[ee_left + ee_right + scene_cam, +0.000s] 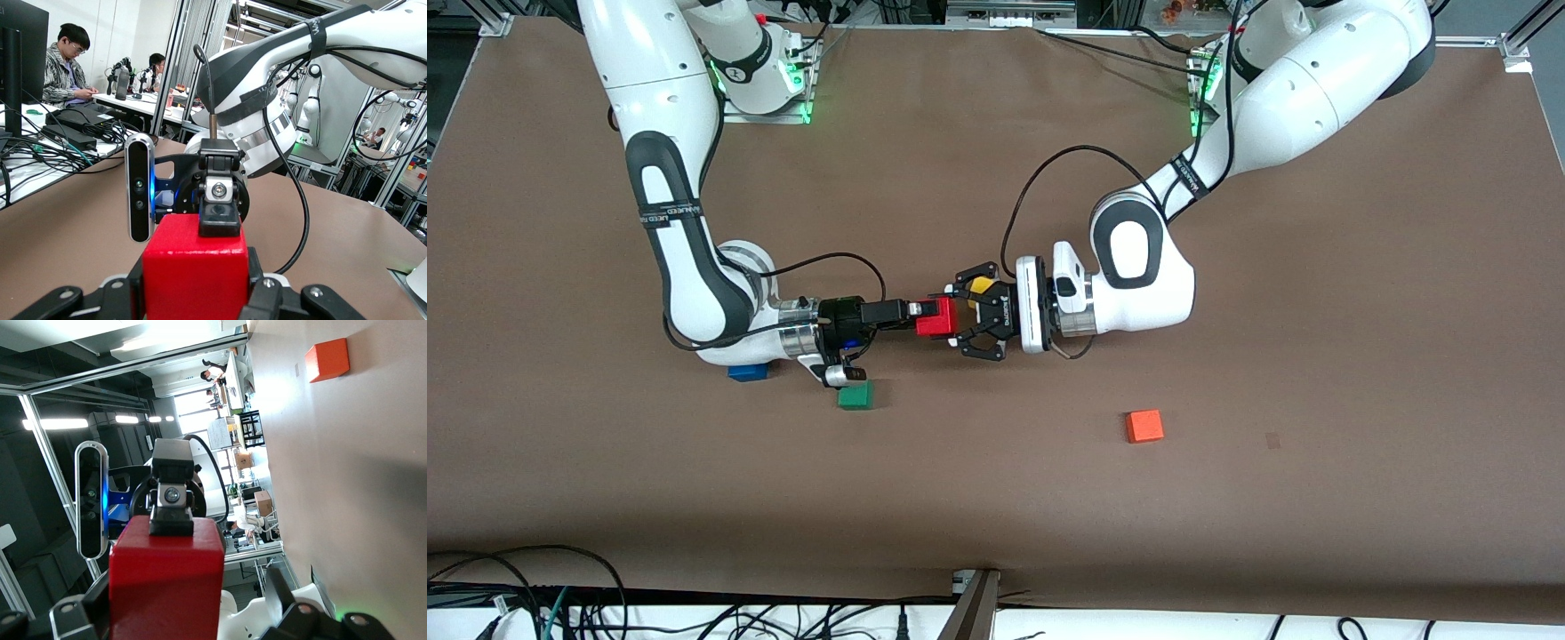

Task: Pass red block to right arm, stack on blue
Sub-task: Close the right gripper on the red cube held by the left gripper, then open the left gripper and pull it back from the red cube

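Arms meet mid-table, left gripper [960, 322] fingers clamped on red block [936, 318], right gripper [925, 313] fingers apart around it.

Front camera sits high, looking down across the brown paper-covered table [996, 498] toward both arm bases along its top edge. Each wrist camera looks level along its own fingers, very close on the small matte red cube [195, 270], facing the other arm's wrist. All three share that cube.
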